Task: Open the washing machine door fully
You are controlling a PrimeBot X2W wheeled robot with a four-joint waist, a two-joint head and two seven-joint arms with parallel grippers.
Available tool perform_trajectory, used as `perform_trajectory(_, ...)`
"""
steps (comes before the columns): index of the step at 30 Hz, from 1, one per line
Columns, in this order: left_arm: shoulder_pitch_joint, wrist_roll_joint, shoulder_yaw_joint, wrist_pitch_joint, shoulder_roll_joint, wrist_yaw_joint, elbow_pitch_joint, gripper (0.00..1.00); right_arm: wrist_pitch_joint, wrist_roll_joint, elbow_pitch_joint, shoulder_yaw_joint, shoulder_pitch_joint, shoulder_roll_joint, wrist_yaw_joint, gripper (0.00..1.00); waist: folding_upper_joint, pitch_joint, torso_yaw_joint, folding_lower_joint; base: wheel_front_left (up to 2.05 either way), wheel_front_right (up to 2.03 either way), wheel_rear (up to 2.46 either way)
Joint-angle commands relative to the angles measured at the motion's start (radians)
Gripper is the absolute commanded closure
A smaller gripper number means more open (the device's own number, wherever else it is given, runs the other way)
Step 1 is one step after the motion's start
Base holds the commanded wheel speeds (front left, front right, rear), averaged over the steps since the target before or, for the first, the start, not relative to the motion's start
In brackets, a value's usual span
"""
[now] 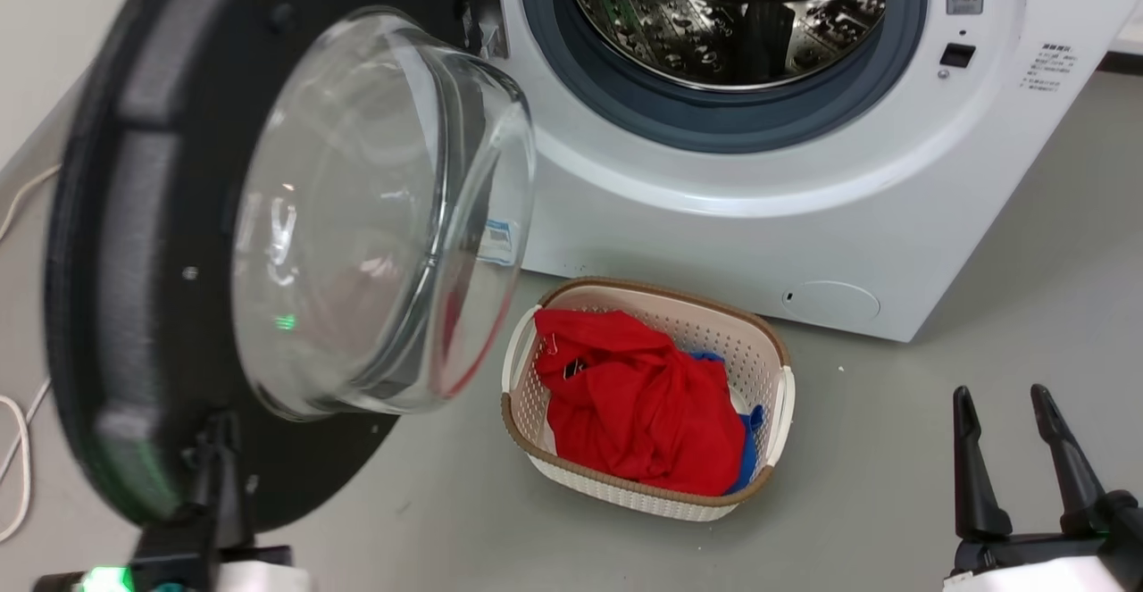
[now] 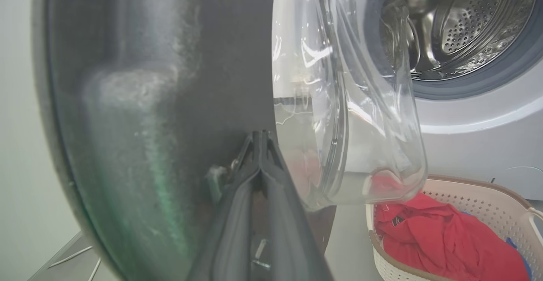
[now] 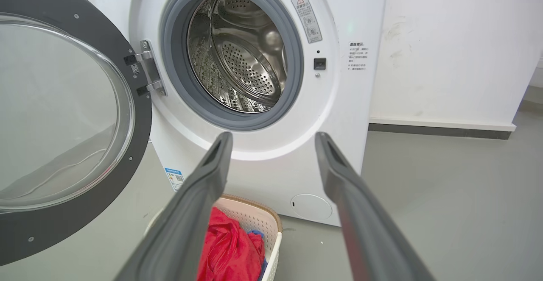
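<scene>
Finishing the opening swing is my step in hand: the big white boxy front-loading washing machine (image 1: 714, 235) stands with its steel drum (image 1: 714, 29) bared, its large round glossy black door (image 1: 143, 217) hanging out at my left. Next calls for a push farther outward, I judge. My left gripper (image 2: 259, 139), fingers pressed together, touches the door's inner face; my right gripper (image 1: 1001, 391) is spread, empty.
</scene>
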Motion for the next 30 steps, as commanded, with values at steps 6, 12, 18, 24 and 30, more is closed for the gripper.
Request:
perform_trajectory(6,-0.042,-0.036,0.107,0.002,0.024,0.019,0.038,1.00,-0.002,-0.014,-0.008,-0.007,-0.031,0.001,0.000,0.00,0.0000,0.034,-0.002,0.0001,0.00,0.00,0.00)
perform_trajectory(12,-0.091,-0.066,0.217,0.003,0.042,0.002,0.097,1.00,-0.002,-0.021,-0.012,-0.008,-0.046,0.001,0.000,0.00,0.0000,0.057,-0.005,0.0001,0.00,0.00,0.00)
perform_trajectory(18,-0.154,-0.069,0.276,0.003,0.071,-0.037,0.153,1.00,-0.002,-0.034,-0.018,-0.012,-0.058,0.001,0.000,0.00,0.0000,0.081,-0.002,0.0001,0.00,0.00,0.00)
perform_trajectory(24,-0.225,-0.073,0.318,0.003,0.094,-0.073,0.234,1.00,-0.002,-0.049,-0.024,-0.007,-0.079,0.001,0.000,0.00,0.0000,0.113,-0.005,0.0001,0.00,0.00,0.00)
perform_trajectory(30,-0.291,-0.075,0.360,0.003,0.126,-0.108,0.331,1.00,-0.002,-0.060,-0.028,-0.006,-0.098,0.001,0.000,0.00,0.0000,0.146,-0.016,0.0001,0.00,0.00,0.00)
